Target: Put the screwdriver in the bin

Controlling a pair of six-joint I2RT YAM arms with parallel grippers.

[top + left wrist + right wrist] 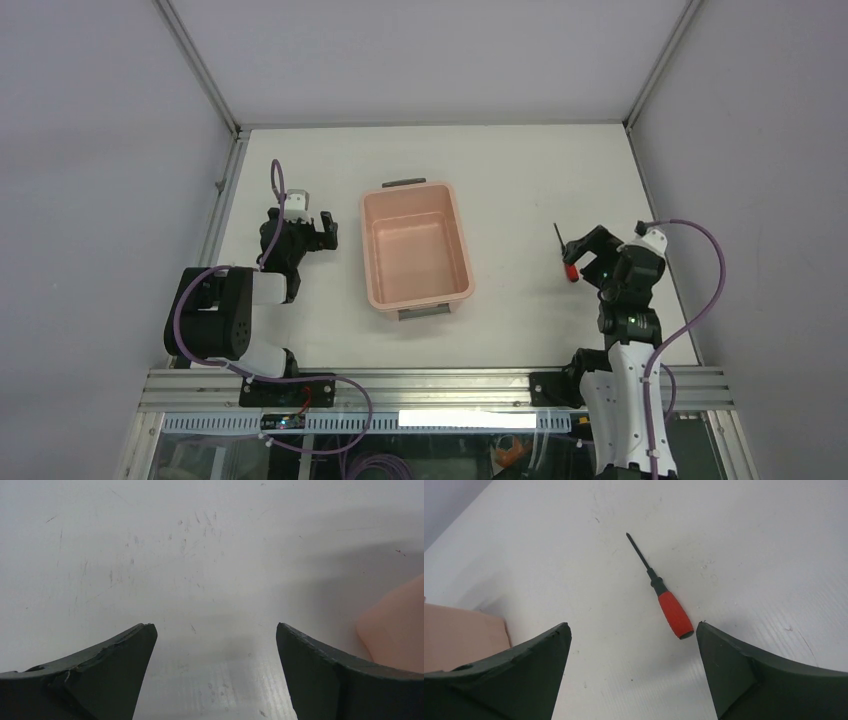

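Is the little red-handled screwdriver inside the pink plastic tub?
No, the red-handled screwdriver lies on the white table, outside the pink tub.

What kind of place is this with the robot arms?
Probably a robot lab test booth: plain grey walls close in a white table, the left arm and right arm are bolted to a metal rail at its edge, and a pink bin and small screwdriver are set out.

Left arm (215, 320): black cylindrical motor housings, white collars, looping lilac cable (277, 182). Right arm (628, 325): black joints, white shell link, second lilac cable (716, 265), green light (607, 268). Left claw (214, 630), right claw (633, 627): matte dark-green curved fingers (115, 670), nicked edges.
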